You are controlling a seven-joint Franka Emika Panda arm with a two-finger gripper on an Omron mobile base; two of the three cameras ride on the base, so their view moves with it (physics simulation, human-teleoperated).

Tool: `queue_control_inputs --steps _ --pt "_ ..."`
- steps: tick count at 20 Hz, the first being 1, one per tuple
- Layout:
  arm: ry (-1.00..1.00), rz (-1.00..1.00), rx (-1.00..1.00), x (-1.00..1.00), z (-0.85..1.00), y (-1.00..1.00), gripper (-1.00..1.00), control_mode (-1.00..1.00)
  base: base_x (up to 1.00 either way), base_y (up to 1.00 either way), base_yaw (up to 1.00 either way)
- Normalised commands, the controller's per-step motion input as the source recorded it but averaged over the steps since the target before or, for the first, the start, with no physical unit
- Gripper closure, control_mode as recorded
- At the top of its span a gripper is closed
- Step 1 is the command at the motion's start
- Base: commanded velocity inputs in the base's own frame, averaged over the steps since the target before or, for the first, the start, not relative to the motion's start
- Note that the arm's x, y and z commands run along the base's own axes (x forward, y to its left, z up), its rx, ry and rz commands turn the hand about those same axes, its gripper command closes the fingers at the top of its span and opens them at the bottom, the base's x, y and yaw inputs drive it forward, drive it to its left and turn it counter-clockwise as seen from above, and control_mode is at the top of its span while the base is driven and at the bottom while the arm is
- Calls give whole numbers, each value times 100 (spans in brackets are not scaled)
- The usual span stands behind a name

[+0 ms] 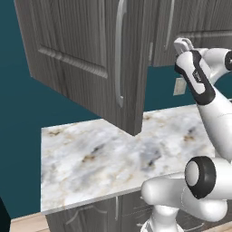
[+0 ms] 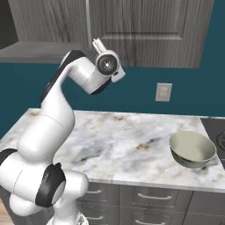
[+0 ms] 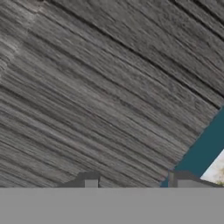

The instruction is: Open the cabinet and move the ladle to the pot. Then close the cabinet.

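Left base view: the cabinet (image 1: 86, 54) hangs at 11 o'clock with its left door (image 1: 77, 50) swung out over the marble counter (image 1: 104, 154). The gripper (image 1: 182, 43) sits at 2 o'clock, near the right door's handle (image 1: 170, 25). A careless reach could strike that panel. The fingertips are too small to read.

Right base view: the pot (image 2: 192, 149) rests at 4 o'clock on the counter, well apart from the gripper (image 2: 97, 43) at 12 o'clock. The cabinet's inside is cut off, so no ladle can be made out.

Hand view: wood grain of the cabinet (image 3: 100, 87) looms close; the 2 fingertips (image 3: 91, 183) at 6 o'clock stand apart, clamped on nothing. Approaching further risks collision.
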Motion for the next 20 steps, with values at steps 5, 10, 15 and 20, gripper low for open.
queue_control_inputs --steps 5,10,15,20 --pt "3 -5 0 -18 20 16 -100 -100 0 0 0" --pt "0 -1 0 -100 19 -3 -100 -100 0 0 0" --pt "0 0 -3 -100 28 -1 -100 -100 0 0 0" --pt "9 0 -13 -100 52 3 -100 -100 0 0 0"
